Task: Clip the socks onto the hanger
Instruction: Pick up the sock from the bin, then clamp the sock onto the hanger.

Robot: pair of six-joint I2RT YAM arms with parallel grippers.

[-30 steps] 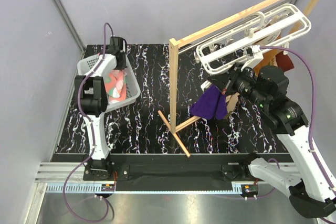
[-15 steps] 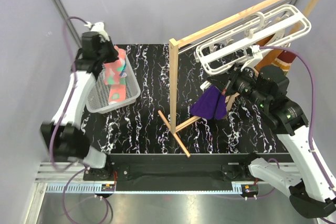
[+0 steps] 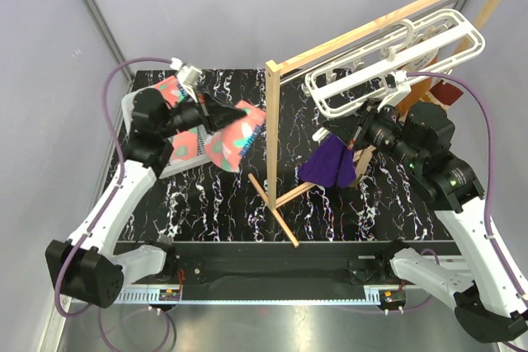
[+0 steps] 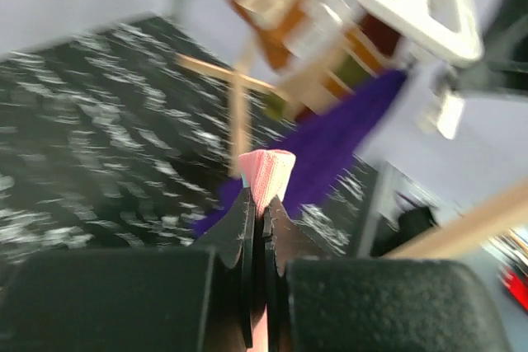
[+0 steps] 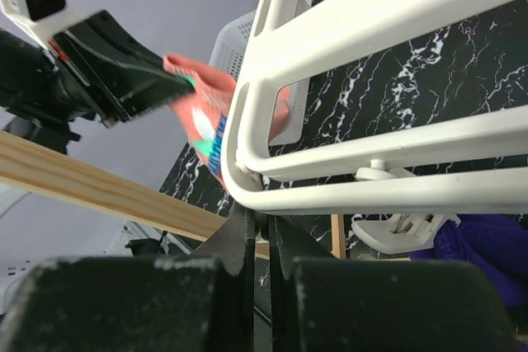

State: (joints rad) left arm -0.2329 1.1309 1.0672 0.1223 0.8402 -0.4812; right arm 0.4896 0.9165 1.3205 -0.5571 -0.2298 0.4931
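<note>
While hanging over the basket [image 3: 177, 167] half a second earlier, now, seen from above, carrying a pink sock [image 3: 237, 138] beside the post of the rail stand [image 3: 272, 129] in the clenched left tool [image 3: 223, 114]. Left wrist: pinching the sock's edge, purple cloth [image 4: 330, 138] ahead. Right wrist: clamping a clip of the hanger [image 5: 371, 191] in the right tool [image 5: 257, 224], unmoved.

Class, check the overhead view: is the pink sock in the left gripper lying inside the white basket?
No, the pink sock hangs from the left gripper over the table, beside the basket.
</note>
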